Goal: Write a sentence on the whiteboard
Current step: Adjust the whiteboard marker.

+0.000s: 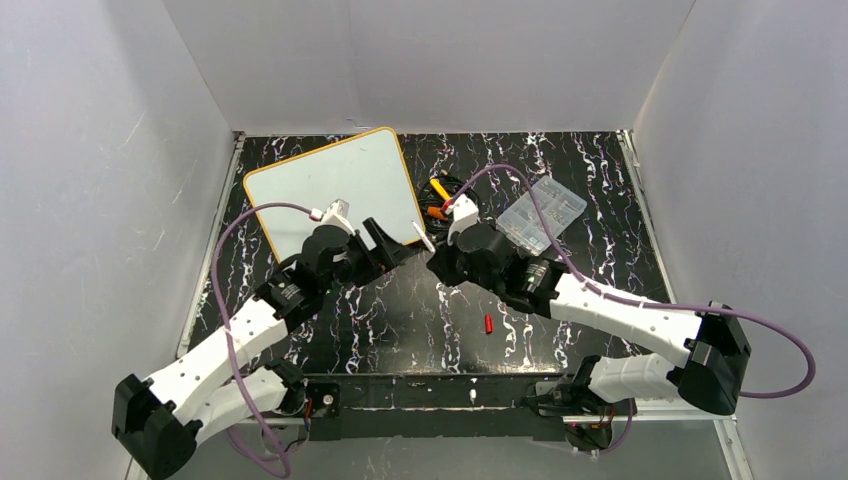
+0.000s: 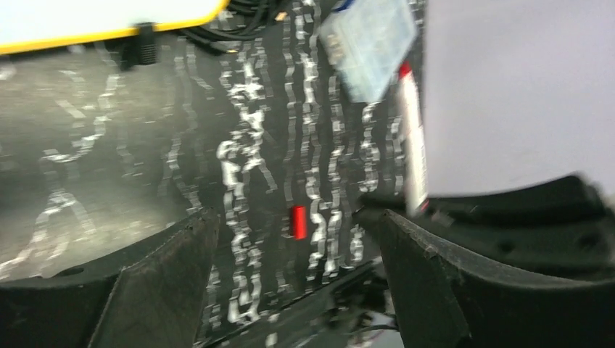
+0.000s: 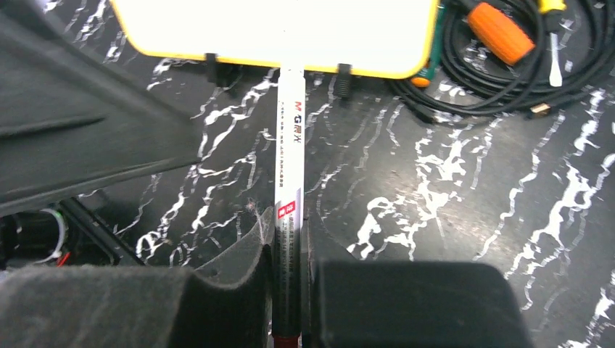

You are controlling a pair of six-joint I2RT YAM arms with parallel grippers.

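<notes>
The right claw (image 3: 288, 217) is clamped tight on a white marker (image 3: 291, 145). It grips the marker low down near its red back end, so most of the barrel sticks out ahead of the jaws. The left claw (image 1: 385, 240) stands wide open with nothing in it, close beside the right one in the middle of the table (image 1: 400, 320). Between the two arms, nearer the bases, lies a small red piece (image 1: 488, 323), the marker's cap by the look of it.

The whiteboard (image 1: 330, 190) lies flat at the far left of the table, turned at a slant. I see not a stroke of the sentence on it. The marker points at the board's near rim, but I cannot tell whether the tip touches it.

My worry is the grip. With so much barrel out in front, pressing the tip down could lever the marker round in the jaws or push it back through them, and the letters would go crooked or faint. I see nothing pinning the board down, so a sideways stroke may drag it along. The open left claw is near enough to steady it, but also near enough to knock the marker or the other arm. The coil of black cable (image 3: 508, 80) and the orange-handled tool (image 3: 500, 32) lie just off the board's right corner, and a wide sweep that way could snag them.
</notes>
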